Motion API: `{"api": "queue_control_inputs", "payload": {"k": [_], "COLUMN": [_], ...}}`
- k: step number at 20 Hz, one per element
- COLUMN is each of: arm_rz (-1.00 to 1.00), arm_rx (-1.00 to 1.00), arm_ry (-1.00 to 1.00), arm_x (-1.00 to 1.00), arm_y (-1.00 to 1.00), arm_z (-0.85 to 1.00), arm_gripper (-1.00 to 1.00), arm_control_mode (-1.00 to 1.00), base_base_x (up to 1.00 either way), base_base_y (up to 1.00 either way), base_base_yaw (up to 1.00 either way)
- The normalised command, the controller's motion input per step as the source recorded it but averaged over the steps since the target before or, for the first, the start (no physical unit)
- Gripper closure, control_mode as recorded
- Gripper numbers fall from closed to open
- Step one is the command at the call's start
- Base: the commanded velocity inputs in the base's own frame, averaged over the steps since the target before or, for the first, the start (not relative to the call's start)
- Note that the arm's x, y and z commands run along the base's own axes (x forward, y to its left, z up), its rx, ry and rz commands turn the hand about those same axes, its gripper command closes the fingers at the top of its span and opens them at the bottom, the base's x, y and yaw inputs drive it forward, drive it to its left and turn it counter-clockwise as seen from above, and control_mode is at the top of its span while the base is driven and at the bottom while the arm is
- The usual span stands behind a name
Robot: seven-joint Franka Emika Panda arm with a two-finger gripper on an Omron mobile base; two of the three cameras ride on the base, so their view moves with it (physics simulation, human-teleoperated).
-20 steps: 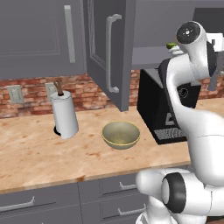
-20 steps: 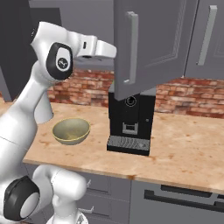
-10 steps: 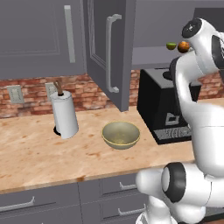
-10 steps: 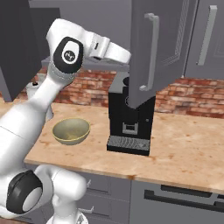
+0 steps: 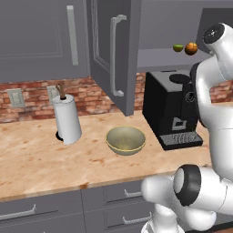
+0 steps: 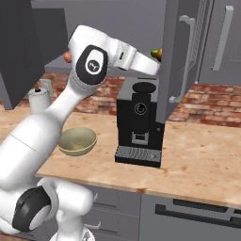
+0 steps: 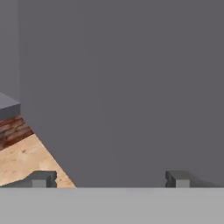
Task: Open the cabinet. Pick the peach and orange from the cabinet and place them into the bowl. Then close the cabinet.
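I'm seeing the hand (image 7: 111, 178) with its fingertips spread wide apart and holding nothing, facing the open cabinet (image 5: 113, 54) door. The orange (image 5: 191, 48) is sitting on the cabinet shelf, the bowl (image 5: 125, 140) resting on the surface below.

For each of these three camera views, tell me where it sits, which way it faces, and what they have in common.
Left base view: behind the arm on its left, looking forward and down at the counter, bowl, paper-towel roll and open cabinet; white arm rises lower right.
Right base view: behind on the right, facing the coffee machine and cabinet door; arm rises lower left.
Hand view: on the hand, looking along open fingers at a grey cabinet panel.
Both base views share bowl, coffee machine, orange on the shelf.
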Motion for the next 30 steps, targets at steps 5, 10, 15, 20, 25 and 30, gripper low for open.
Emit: {"api": "queue_control_inputs", "payload": {"k": [5,10,15,20,25,30], "arm_rz": [0.18,0.24,0.35,0.35,0.25,0.07], "arm_rx": [-0.16,-0.16,-0.10,-0.02,0.00,0.01], "arm_ry": [0.00,0.01,0.03,0.11,0.13,0.02], "arm_x": [-0.57,-0.38,-0.11,0.09,0.14,0.01], "arm_y": [0.97,0.94,0.58,0.38,0.27,0.09], "arm_z": [0.00,0.14,0.24,0.28,0.14,0.00], "arm_gripper": [-1.00,-1.00,-1.00,-1.00,-1.00,-1.00], "arm_control_mode": [-1.00,-1.00,-1.00,-1.00,-1.00,-1.00], "base_base_x": [0.00,0.00,0.00,0.00,0.00,0.00], "base_base_y": [0.00,0.00,0.00,0.00,0.00,0.00], "base_base_yaw": [0.00,0.00,0.00,0.00,0.00,0.00]}}
